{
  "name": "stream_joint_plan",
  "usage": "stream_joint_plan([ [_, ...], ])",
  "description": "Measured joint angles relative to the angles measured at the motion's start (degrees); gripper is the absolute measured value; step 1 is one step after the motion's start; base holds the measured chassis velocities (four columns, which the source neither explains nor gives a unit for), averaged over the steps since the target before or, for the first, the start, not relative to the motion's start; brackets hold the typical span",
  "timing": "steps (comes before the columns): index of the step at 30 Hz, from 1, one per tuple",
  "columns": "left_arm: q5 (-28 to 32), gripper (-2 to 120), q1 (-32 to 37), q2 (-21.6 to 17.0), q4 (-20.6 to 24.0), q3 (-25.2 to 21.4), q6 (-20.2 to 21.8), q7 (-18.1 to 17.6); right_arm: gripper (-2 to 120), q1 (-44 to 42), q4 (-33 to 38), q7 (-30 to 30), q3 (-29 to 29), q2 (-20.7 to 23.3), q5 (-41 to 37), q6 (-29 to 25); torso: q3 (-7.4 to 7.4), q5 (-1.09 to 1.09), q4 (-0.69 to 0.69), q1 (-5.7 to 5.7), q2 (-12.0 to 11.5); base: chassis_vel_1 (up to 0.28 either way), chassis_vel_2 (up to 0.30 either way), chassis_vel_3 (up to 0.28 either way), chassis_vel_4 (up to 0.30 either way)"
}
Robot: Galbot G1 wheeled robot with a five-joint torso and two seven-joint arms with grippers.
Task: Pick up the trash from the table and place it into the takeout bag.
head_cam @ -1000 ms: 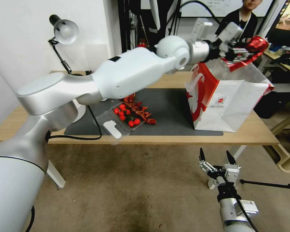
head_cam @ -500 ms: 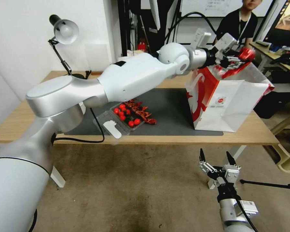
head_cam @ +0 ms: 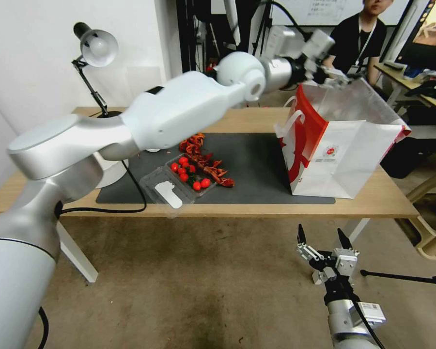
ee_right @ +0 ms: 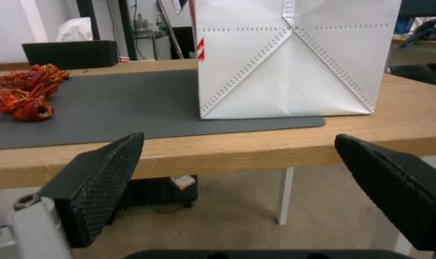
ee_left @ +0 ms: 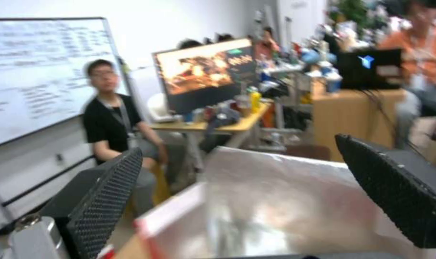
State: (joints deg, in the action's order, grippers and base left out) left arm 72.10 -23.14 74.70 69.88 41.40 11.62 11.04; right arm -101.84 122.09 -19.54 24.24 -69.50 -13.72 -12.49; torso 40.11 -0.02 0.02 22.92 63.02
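The table carries a dark grey mat and a desk lamp.

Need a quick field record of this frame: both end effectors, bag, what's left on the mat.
left end effector: open, empty, above the mouth of the takeout bag
right end effector: open, parked low in front of the table
takeout bag: upright at the right end of the dark mat, foil lining visible in the left wrist view
on mat: clear tray of cherry tomatoes, lid open; red crayfish shells beside it
off mat: desk lamp at the left
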Motion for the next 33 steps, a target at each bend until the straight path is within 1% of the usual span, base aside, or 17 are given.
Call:
stream_joint_plan([
  [2, -0.06, 100, 0.90, -2.60, 1.73, -2.10, 1.86, -2.30, 100, -0.03, 0.15, 0.01, -0.09, -0.06, 0.16, 0.12, 0.00, 0.01, -0.02, 0.00, 0.00, 0.000, 0.000, 0.000, 0.000],
  [6, -0.52, 100, 2.13, -5.06, 3.25, -3.66, 3.52, -3.15, 100, -0.16, 0.44, 0.00, -0.06, -0.21, 0.27, 0.18, 0.00, 0.01, -0.03, 0.00, 0.00, 0.000, 0.000, 0.000, 0.000],
  [9, -0.60, 100, 5.63, -10.66, 8.21, -6.30, 6.12, -4.06, 100, -0.13, 0.62, -0.01, -0.03, -0.23, 0.33, 0.33, 0.00, -0.01, 0.01, 0.00, 0.00, 0.000, 0.000, 0.000, 0.000],
  [13, -0.68, 100, 8.70, -14.44, 12.44, -8.15, 7.63, -5.51, 100, -0.09, 0.63, -0.03, -0.04, -0.22, 0.37, 0.38, 0.00, 0.01, 0.00, 0.00, 0.00, 0.000, 0.000, 0.000, 0.000],
  [15, -1.61, 100, 13.40, -18.56, 17.50, -10.84, 8.65, -7.00, 100, -0.09, 0.65, -0.05, -0.14, -0.23, 0.41, 0.42, 0.00, 0.01, -0.02, 0.00, 0.00, 0.000, 0.000, 0.000, 0.000],
  [17, -1.87, 100, 14.44, -19.33, 18.43, -11.47, 8.71, -7.34, 100, -0.09, 0.65, -0.05, -0.16, -0.24, 0.42, 0.43, 0.00, 0.01, -0.03, 0.00, 0.00, 0.000, 0.000, 0.000, 0.000],
  [18, -3.59, 100, 18.70, -22.28, 21.55, -13.86, 8.62, -8.38, 100, -0.11, 0.76, -0.07, -0.19, -0.29, 0.46, 0.44, 0.00, 0.02, -0.03, 0.00, 0.00, 0.000, 0.000, 0.000, 0.000],
  [19, -3.59, 100, 18.70, -22.28, 21.55, -13.86, 8.62, -8.38, 100, -0.11, 0.76, -0.07, -0.19, -0.29, 0.46, 0.44, 0.00, 0.02, -0.03, 0.00, 0.00, 0.000, 0.000, 0.000, 0.000],
  [22, -7.39, 100, 27.97, -27.93, 28.60, -20.94, 6.22, -9.83, 100, -0.21, 0.94, -0.07, -0.35, -0.39, 0.68, 0.45, 0.00, 0.00, -0.02, 0.00, 0.00, 0.000, 0.000, 0.000, 0.000],
  [23, -7.39, 100, 27.97, -27.93, 28.60, -20.94, 6.22, -9.83, 100, -0.21, 0.94, -0.07, -0.35, -0.39, 0.68, 0.45, 0.00, 0.00, -0.02, 0.00, 0.00, 0.000, 0.000, 0.000, 0.000],
  [25, -8.67, 100, 36.51, -31.26, 34.94, -28.16, 4.34, -13.01, 100, -0.27, 1.08, -0.06, -0.49, -0.40, 0.86, 0.46, -0.01, 0.01, -0.01, 0.00, 0.01, 0.000, 0.000, 0.000, 0.000],
  [26, -8.67, 100, 36.51, -31.26, 34.94, -28.16, 4.34, -13.01, 100, -0.27, 1.08, -0.06, -0.49, -0.40, 0.86, 0.46, -0.01, 0.01, -0.01, 0.00, 0.01, 0.000, 0.000, 0.000, 0.000],
  [28, -11.93, 100, 45.51, -33.59, 39.02, -34.19, 2.57, -15.71, 100, -0.19, 1.18, -0.07, -0.68, -0.17, 0.88, 0.53, -0.02, 0.03, -0.01, -0.01, 0.01, 0.000, 0.000, 0.000, 0.000],
  [29, -11.93, 100, 45.51, -33.59, 39.02, -34.19, 2.57, -15.71, 100, -0.19, 1.18, -0.07, -0.68, -0.17, 0.88, 0.53, -0.02, 0.03, -0.01, -0.01, 0.01, 0.000, 0.000, 0.000, 0.000],
  [31, -16.70, 100, 55.65, -34.95, 41.90, -40.27, 0.22, -17.97, 100, -0.12, 1.27, -0.06, -0.84, 0.12, 0.88, 0.58, -0.01, -0.04, 0.01, -0.01, 0.01, 0.000, 0.000, 0.000, 0.000],
  [32, -18.61, 100, 60.95, -35.26, 43.28, -43.66, -1.17, -20.18, 100, -0.12, 1.32, -0.05, -0.88, 0.18, 0.89, 0.58, -0.01, 0.04, 0.00, -0.01, 0.01, 0.000, 0.000, 0.000, 0.000],
  [33, -18.61, 100, 60.95, -35.26, 43.28, -43.66, -1.17, -20.18, 100, -0.12, 1.32, -0.05, -0.88, 0.18, 0.89, 0.58, -0.01, 0.04, 0.00, -0.01, 0.01, 0.000, 0.000, 0.000, 0.000],
])
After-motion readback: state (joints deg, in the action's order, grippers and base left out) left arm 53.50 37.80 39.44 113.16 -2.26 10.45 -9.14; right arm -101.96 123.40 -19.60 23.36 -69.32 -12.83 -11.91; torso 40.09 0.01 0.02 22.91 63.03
